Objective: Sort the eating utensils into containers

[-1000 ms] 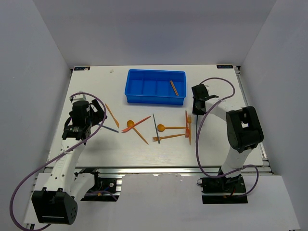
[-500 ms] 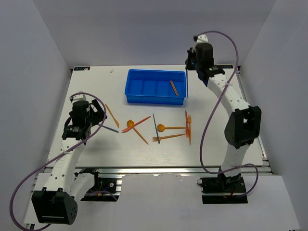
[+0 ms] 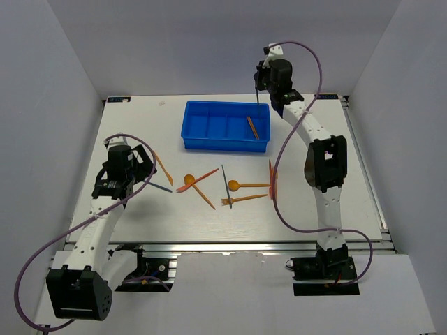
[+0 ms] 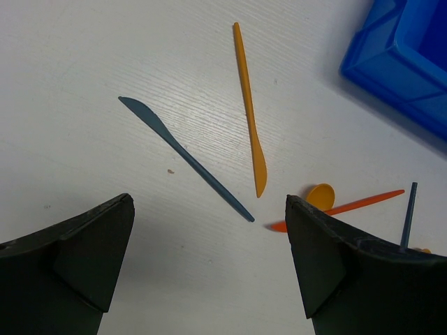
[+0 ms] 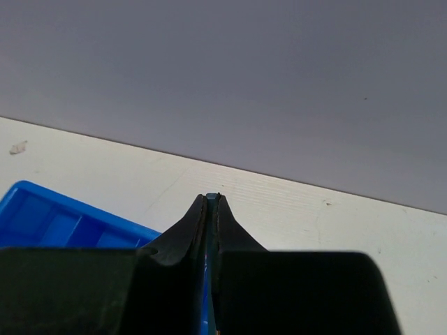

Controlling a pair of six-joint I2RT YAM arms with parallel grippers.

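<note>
The blue tray [image 3: 225,144] of containers stands at the table's back middle, with one orange stick [image 3: 252,127] in its rightmost compartment. My right gripper [image 3: 259,78] hangs high over the tray's back right corner. It is shut on a thin dark blue stick [image 3: 257,96] that points down, and the stick's end [image 5: 211,200] shows between the closed fingers. My left gripper [image 4: 209,202] is open well above the table. A dark blue knife [image 4: 185,160] and an orange knife [image 4: 249,112] lie ahead of it. More orange utensils [image 3: 241,185] lie in front of the tray.
Another dark stick [image 3: 225,185], a red-orange utensil [image 4: 349,207], an orange spoon [image 4: 321,195] and orange forks [image 3: 272,174] are scattered mid-table. The tray's corner [image 4: 412,56] shows at the upper right of the left wrist view. Grey walls enclose the table.
The right arm has risen from the table beside the forks and swung up over the tray's back right corner, carrying the dark stick. The left arm has hardly moved.
</note>
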